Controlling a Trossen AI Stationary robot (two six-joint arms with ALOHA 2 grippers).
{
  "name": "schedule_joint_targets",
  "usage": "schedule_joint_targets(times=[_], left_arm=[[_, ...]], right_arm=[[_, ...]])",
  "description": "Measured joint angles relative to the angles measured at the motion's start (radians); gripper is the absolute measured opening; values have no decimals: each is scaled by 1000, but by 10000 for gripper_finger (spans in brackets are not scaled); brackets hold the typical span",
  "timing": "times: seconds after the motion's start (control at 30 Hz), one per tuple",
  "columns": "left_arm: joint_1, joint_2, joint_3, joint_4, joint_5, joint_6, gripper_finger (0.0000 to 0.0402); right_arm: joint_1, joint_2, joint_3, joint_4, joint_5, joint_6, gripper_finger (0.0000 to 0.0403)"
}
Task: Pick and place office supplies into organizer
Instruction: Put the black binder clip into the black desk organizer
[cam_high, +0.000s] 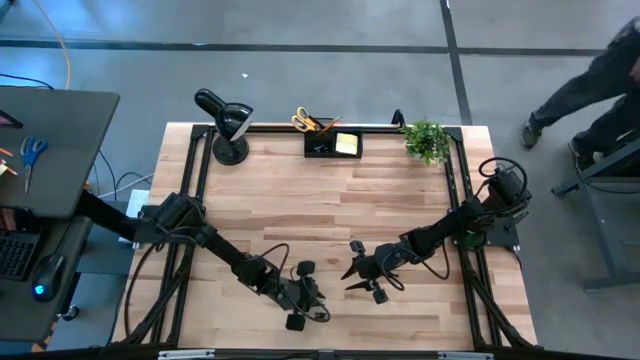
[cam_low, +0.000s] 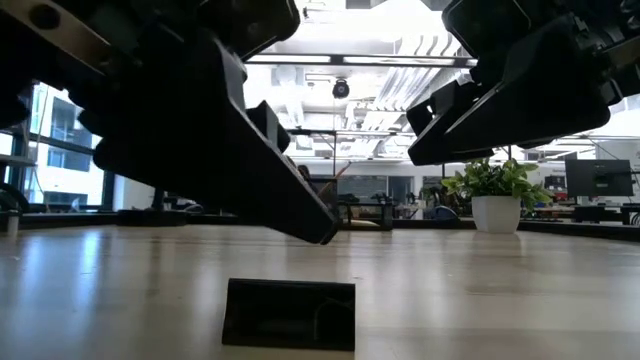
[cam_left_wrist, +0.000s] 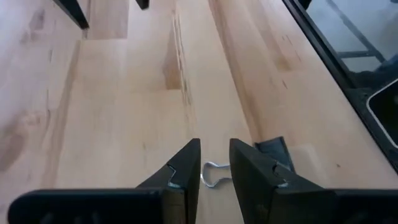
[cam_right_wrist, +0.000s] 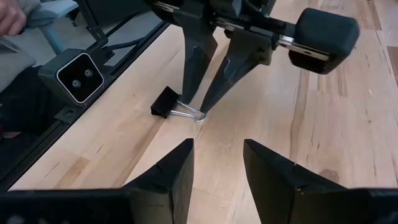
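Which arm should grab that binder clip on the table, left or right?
Left. The left gripper already straddles the binder clip by its wire handle, fingers open. The right gripper hangs farther back, open and empty.

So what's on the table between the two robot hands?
Only bare wood, in the high view, between the left end effector and right end effector. The binder clip lies at the left fingertips.

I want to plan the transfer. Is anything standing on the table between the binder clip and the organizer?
Nothing visible does. The small black binder clip lies by the left gripper; bare wooden table leads to the black rectangular organizer.
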Motion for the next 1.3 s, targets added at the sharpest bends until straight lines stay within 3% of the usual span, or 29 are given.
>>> schedule_joint_targets(times=[0.27,0.67,0.93,1.3], left_arm=[[0,8,0,6,53,18,74],[0,31,2,-26,7,14,74],[-1,30,2,-70,-97,3,74],[6,29,2,-217,-402,-46,74]], right_arm=[[0,0,0,-1,0,0,133],[0,0,0,-14,0,4,133],[0,0,0,-23,13,5,133],[0,0,0,-25,15,16,133]])
